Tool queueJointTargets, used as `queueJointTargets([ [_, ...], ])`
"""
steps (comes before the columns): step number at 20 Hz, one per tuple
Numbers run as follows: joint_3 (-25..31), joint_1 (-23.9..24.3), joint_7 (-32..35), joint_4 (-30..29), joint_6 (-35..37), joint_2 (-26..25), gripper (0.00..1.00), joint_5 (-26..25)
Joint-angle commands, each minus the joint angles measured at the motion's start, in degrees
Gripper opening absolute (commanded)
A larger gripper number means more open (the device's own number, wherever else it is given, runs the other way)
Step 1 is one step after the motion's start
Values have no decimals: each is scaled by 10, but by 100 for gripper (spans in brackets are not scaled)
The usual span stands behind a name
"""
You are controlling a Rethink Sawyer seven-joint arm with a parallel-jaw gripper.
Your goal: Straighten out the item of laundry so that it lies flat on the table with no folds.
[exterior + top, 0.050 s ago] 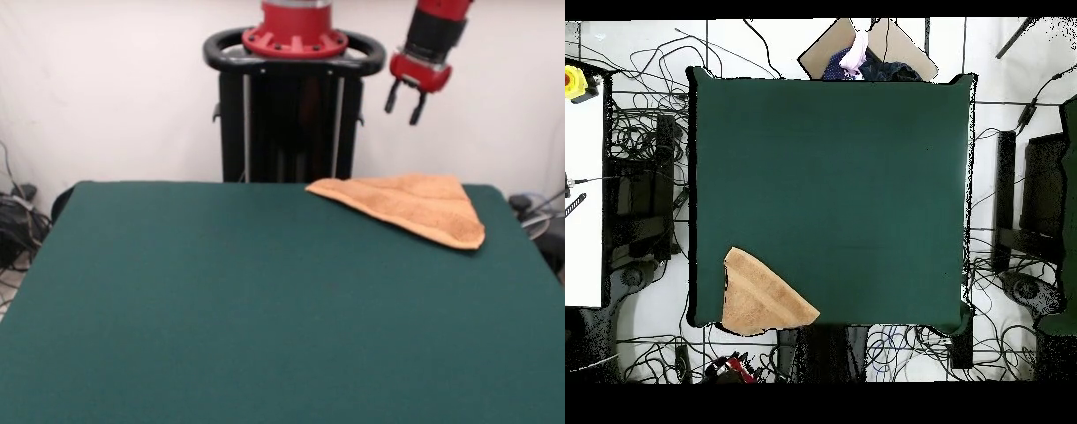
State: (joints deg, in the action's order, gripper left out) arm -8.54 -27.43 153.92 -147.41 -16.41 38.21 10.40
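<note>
Towel: light orange-tan terry-cloth towel (413, 207), folded into a rough triangle, lying on the counter at a corner on the pedestal side; in the front view, at the far right corner.
Towel shape: long folded edge running diagonally; one point toward the counter's middle, another at the right near end in the front view; top layer slightly rumpled.
Towel in overhead view: same triangle (761, 295) at the lower left corner, its bottom edge level with or just over the counter's edge.
Counter: large rectangular counter covered in dark green felt-like cloth (247, 300), otherwise bare of objects; seen as a green rectangle (835, 190) from above.
Gripper: red and black gripper (405, 109) hanging in the air above the towel, well apart from it, touching nothing.
Fingers: two dark fingers (390, 97) pointing downward, spread apart, with nothing between them.
Box: open cardboard box with cloths in it at the top edge of the overhead view, beyond the counter's far side.
Surroundings: tangled black cables (640, 130) on the floor around the counter.
</note>
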Motion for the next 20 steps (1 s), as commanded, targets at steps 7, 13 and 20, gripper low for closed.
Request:
queueJointTargets([
  [7,-21,70,-40,150,76,20,100,-58],
  [13,-31,52,-27,164,70,9,100,-66],
  [20,-43,55,-50,202,62,-22,100,-101],
])
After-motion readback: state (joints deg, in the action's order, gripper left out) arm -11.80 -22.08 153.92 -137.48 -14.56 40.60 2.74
